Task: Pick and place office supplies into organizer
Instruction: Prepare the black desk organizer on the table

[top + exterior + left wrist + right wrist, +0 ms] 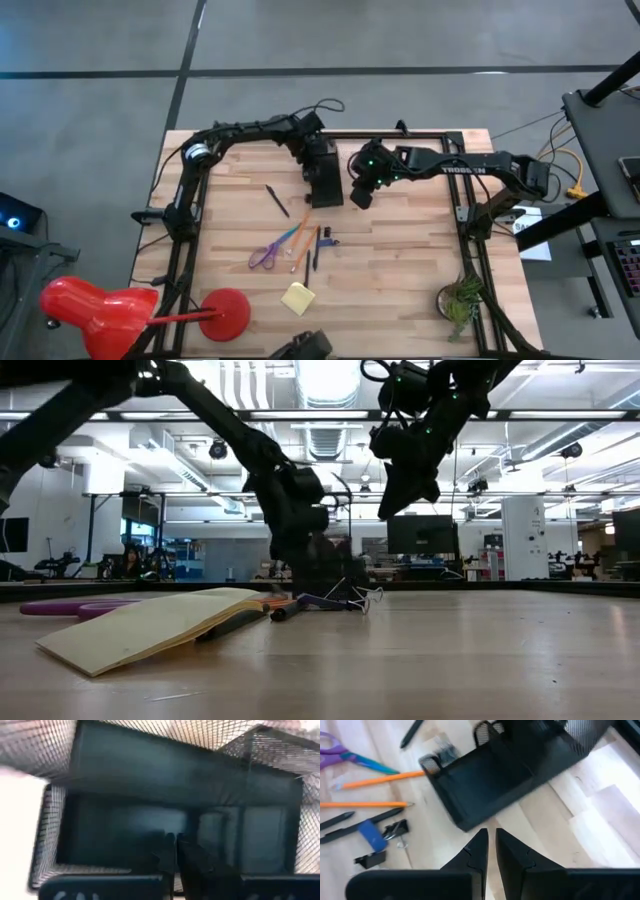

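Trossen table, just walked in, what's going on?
Nothing is in the organizer yet. The left gripper is shut and empty, right over the organizer, looking into its bare mesh compartments. The right gripper hovers beside it above the table, fingers nearly together, also empty. The scissors, pens and pencils, binder clip and sticky-note pad lie loose on the table.

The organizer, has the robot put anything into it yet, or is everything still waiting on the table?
Nothing looks done: the black organizer shows empty inside in the left wrist view. Nothing is in hand either; the left gripper sits right at the organizer with jaws shut and empty, and the right gripper hangs above the table beside it, empty too. Left to go: the scissors, pencils, pen, clip and sticky notes.
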